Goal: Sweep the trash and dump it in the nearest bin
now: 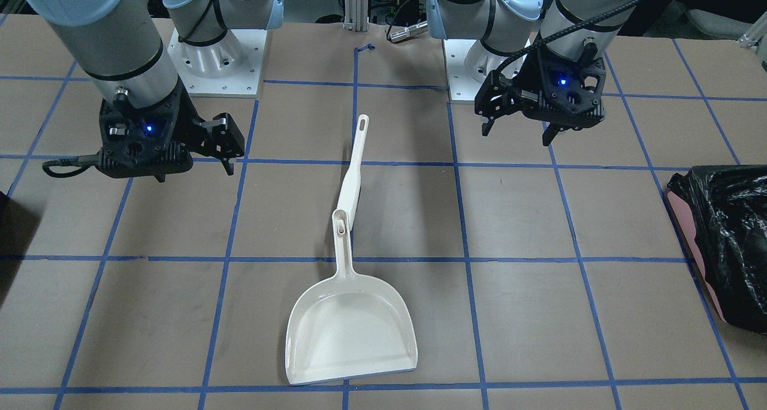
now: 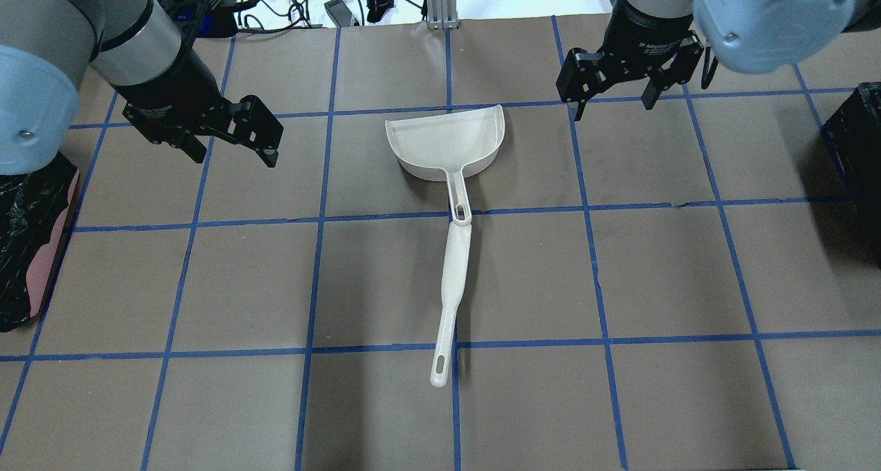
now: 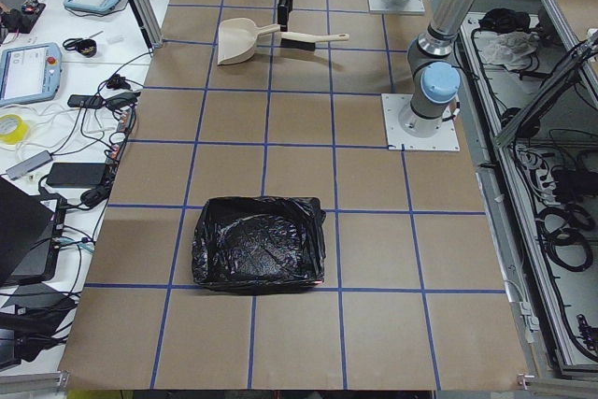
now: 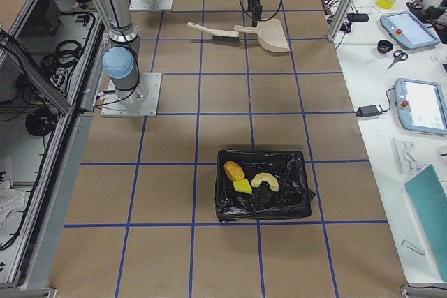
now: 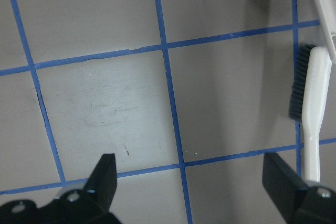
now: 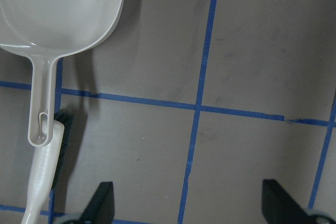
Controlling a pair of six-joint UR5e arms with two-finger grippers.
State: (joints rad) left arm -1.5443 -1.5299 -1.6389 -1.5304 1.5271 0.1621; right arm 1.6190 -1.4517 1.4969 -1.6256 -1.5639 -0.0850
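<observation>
The trash lies in the black-lined bin at the robot's right end of the table: a golden-brown bun, a yellow sponge wedge and a curved pastry. A white dustpan rests flat mid-table, its pan empty. The white brush lies in line with it, its head against the dustpan's handle. My left gripper hovers open and empty to the left of the pan. My right gripper hovers open and empty to the pan's right.
A second black-lined bin stands at the robot's left end of the table and shows nothing inside. Blue tape lines grid the brown tabletop. Cables and devices lie beyond the table's far edge.
</observation>
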